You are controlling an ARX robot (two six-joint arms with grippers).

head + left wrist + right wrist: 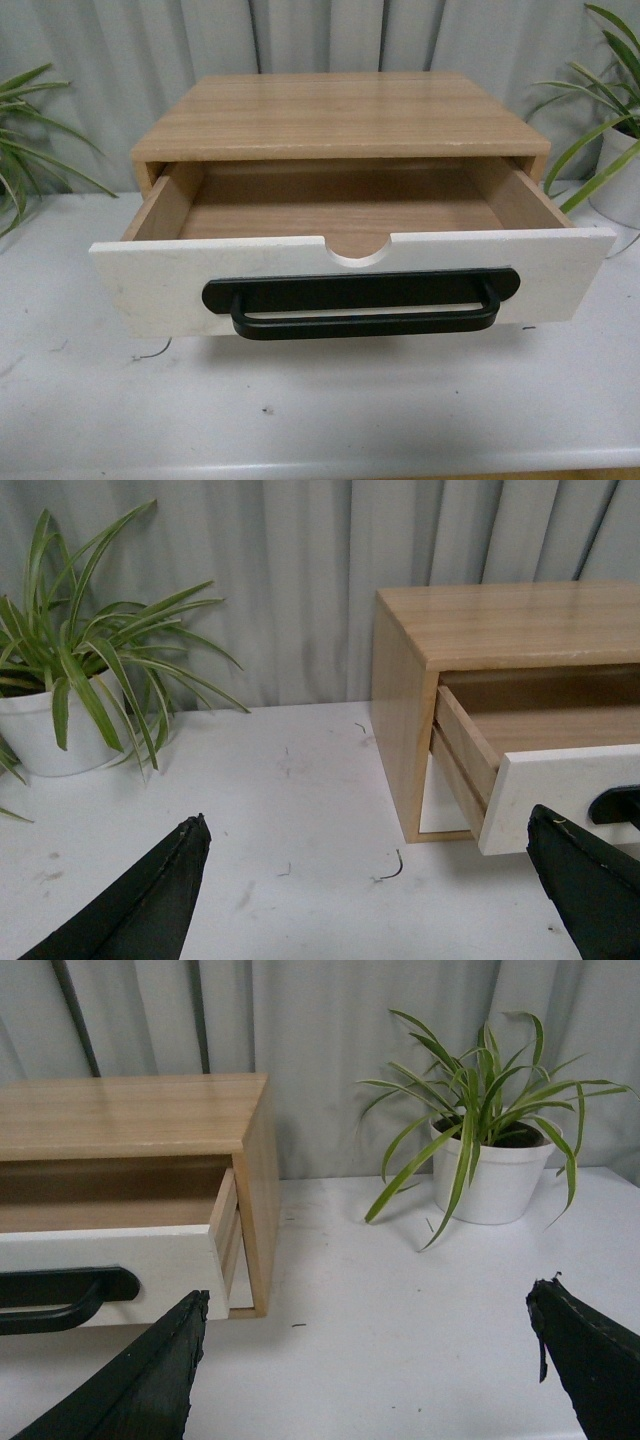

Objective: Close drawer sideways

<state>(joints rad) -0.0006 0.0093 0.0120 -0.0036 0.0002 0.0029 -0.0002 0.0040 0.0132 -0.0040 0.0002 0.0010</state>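
Note:
The drawer [150,285] is pulled out of a low wooden cabinet [340,115] in the front view. It has a white front panel, a long black bar handle [360,305] and a semicircular notch in its top edge; its inside looks empty. Neither arm shows in the front view. My left gripper [370,880] is open and empty over the table, left of the drawer [560,790]. My right gripper [365,1360] is open and empty, to the right of the drawer [110,1255], whose handle end [60,1295] shows.
The cabinet stands on a white table [320,420] before a grey curtain. A potted plant in a white pot [50,730] stands to the left, another [490,1180] to the right. Below the drawer the white table top shows.

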